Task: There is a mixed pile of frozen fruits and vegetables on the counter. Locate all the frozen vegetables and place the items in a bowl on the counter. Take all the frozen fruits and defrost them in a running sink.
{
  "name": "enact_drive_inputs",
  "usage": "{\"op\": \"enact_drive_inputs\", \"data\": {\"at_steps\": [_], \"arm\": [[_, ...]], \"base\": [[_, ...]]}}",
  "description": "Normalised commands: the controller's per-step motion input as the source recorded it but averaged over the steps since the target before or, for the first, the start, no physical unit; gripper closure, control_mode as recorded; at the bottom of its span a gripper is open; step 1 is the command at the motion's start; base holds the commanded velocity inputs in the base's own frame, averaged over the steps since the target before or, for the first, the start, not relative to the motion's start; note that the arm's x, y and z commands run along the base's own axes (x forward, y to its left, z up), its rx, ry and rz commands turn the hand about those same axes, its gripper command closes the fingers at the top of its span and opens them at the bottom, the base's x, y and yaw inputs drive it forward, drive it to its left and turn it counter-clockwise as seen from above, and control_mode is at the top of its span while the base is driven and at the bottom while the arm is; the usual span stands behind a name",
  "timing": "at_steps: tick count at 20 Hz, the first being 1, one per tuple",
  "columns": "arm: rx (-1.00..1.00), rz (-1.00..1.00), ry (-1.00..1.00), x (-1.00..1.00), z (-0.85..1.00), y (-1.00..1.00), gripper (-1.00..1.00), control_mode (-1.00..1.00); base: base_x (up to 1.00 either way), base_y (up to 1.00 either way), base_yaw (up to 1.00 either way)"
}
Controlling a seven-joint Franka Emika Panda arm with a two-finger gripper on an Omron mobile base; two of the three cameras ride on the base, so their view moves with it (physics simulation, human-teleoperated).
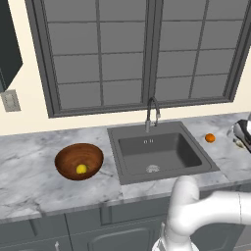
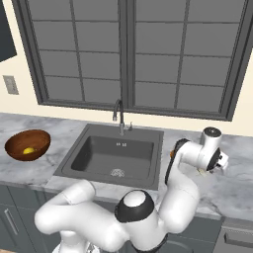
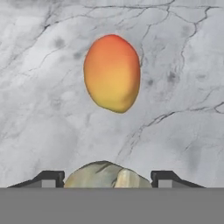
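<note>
In the hand view my gripper [image 3: 105,178] is shut on a pale whitish lumpy vegetable piece [image 3: 103,174], with a dark fingertip [image 3: 50,178] pressed against each side of it. Just beyond it an orange-red, peach-like fruit [image 3: 112,73] lies on the marble counter [image 3: 39,109]. In the left base view the gripper [image 1: 239,142] is low over the counter at the far right, and a small orange ball [image 1: 210,138] rests between it and the sink [image 1: 162,153]. Left of the sink, the brown wooden bowl [image 1: 62,158] holds a yellow piece [image 1: 81,169].
A thin curved dark faucet [image 1: 152,112] stands behind the sink, under a large window. A wall outlet [image 1: 10,100] is at the far left. My white arm [image 2: 190,158] reaches across the counter right of the sink. Bare marble lies between bowl and sink.
</note>
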Motion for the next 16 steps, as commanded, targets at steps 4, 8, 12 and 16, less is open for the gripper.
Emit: {"op": "enact_drive_inputs", "data": {"at_steps": [4, 8, 12, 16], "arm": [[0.00, 0.01, -0.21, -0.37, 0.11, 0.38, 1.00, -1.00], [0.00, 0.00, -0.22, -0.35, 0.26, 0.54, 1.00, -1.00], [-0.02, 0.00, -0.06, -0.14, 0.39, 0.70, 1.00, -1.00], [-0.04, 0.00, 0.00, -0.19, 0.42, 0.52, 1.00, -1.00]], "base": [[0.00, 0.00, 0.00], [0.00, 0.00, 0.00], [0.00, 0.00, 0.00], [0.00, 0.00, 0.00]]}}
